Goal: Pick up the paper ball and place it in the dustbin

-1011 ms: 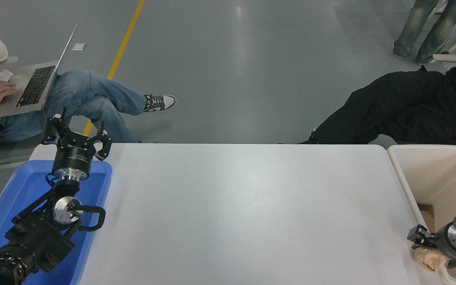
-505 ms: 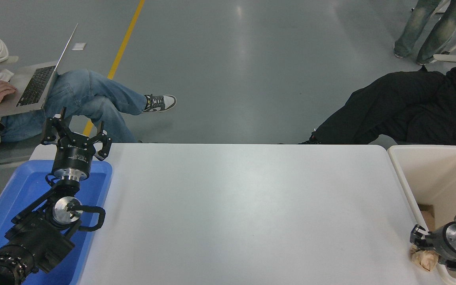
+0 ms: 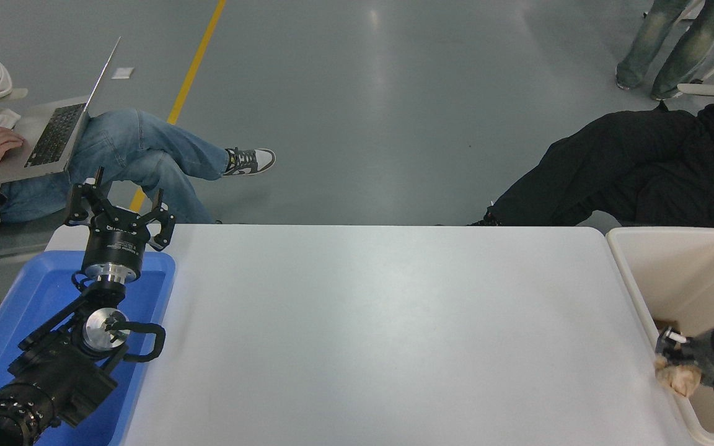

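The paper ball point(image 3: 678, 376), a small wrinkly tan wad, hangs over the left rim of the dustbin point(image 3: 633, 291), a tall cream-beige bin at the table's right end. My right gripper point(image 3: 672, 365) comes in from the right edge and is shut on the ball, holding it above the rim. My left gripper point(image 3: 118, 214) stays parked at the lower left above the blue tray, its fingers spread open and holding nothing.
A shallow blue tray point(image 3: 22, 310) lies under the left arm at the table's left end. Beyond the far edge, a person with a laptop point(image 3: 53, 133) sits at the upper left and another in black point(image 3: 642, 167) at the upper right.
My right gripper has carried the paper ball up and to the right, from beside the bin's outer wall to over its left rim. The left arm has not moved.
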You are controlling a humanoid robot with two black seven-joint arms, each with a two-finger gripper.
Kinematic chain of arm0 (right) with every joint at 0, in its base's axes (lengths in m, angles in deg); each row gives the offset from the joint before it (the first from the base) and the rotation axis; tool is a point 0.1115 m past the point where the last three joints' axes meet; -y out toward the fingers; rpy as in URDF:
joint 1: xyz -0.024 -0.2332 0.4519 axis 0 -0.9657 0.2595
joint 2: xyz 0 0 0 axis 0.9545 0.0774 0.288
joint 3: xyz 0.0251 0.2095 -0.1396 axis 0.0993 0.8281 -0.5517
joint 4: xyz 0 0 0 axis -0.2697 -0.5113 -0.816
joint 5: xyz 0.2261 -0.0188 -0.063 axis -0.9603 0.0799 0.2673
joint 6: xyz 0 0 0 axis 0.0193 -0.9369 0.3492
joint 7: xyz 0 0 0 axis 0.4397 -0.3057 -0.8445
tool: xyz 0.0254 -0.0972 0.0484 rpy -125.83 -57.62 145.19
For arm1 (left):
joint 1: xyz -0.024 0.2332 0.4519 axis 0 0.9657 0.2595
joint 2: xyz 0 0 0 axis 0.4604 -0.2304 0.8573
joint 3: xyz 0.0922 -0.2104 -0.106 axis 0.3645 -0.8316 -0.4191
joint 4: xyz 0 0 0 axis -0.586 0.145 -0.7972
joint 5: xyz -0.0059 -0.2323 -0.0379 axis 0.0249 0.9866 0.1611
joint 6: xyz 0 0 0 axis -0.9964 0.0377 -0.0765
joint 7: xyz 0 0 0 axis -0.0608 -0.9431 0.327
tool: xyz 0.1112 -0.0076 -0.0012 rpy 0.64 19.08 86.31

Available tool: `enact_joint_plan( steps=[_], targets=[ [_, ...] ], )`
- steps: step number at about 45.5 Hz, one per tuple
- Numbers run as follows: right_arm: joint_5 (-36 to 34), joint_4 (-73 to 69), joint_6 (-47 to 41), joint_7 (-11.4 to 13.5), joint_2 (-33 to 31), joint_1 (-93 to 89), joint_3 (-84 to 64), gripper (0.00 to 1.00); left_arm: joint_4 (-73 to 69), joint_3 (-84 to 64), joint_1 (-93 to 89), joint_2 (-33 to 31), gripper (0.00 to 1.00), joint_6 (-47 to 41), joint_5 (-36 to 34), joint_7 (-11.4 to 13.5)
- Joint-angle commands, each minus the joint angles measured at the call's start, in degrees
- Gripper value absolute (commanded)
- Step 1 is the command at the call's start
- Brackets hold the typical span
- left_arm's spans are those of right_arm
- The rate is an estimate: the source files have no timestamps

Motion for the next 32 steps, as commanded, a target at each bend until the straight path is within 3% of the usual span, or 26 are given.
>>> enact_joint_plan(
  steps=[1,7,32],
  targets=[
    [0.54,-12.64,-9.12,-0.02,-1.6,20.42,-10.6,0.0,-0.07,0.0,0.03,0.04,0.99,0.0,0.02,0.0],
    [0.45,-13.44,-23.38,-0.02,-1.69,30.53,-11.48,0.0,-0.07,0.0,0.03,-0.05,0.99,0.0,0.02,0.0],
    [0.1,-21.0,-23.38,0.07,-0.72,64.73,-17.46,0.0,-0.07,0.0,0.03,-0.05,0.99,0.0,0.02,0.0]
  ],
)
